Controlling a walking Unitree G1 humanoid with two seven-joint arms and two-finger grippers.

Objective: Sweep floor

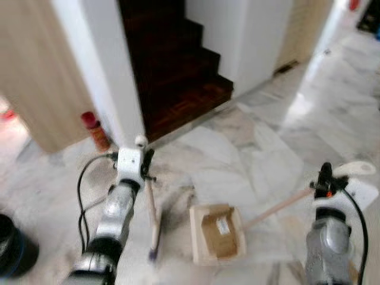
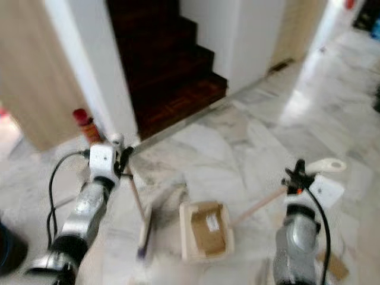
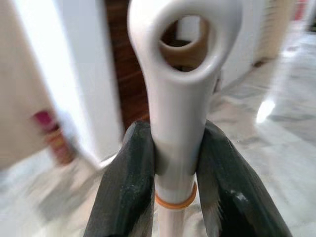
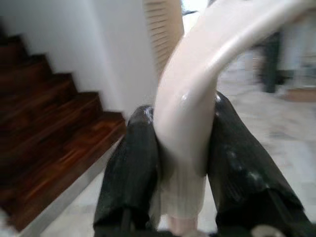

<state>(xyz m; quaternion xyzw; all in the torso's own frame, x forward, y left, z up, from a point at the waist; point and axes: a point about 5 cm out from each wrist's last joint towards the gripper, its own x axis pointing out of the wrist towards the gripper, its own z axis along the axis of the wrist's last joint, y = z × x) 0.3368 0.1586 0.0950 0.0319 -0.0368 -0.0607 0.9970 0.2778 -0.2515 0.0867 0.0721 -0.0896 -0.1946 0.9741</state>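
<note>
On the marble floor (image 1: 249,160) before the dark wooden stairs (image 1: 178,77), a cream dustpan (image 1: 217,233) lies flat with a brown piece of cardboard (image 1: 221,235) resting inside it. Its long pale handle (image 1: 278,209) slants up to the right gripper (image 1: 325,178), whose two black fingers (image 4: 133,168) are clamped on the handle's curved white end, as the right wrist view shows.

Just left of the dustpan, close but apart from it, a broom (image 1: 153,221) stands nearly upright, its thin stick leaning slightly and its dark bristle end touching the floor. The left gripper (image 1: 141,161) holds the broom at the top: in the left wrist view its fingers (image 3: 129,187) pinch the white grip just above an orange ring (image 3: 175,201), below the hanging loop (image 3: 185,39).

A red-capped bottle (image 1: 95,130) stands on the floor by the white wall corner, left of the stairs. At the picture's lower left edge sits a dark round bin (image 1: 13,246). Both eye views are somewhat blurred.
</note>
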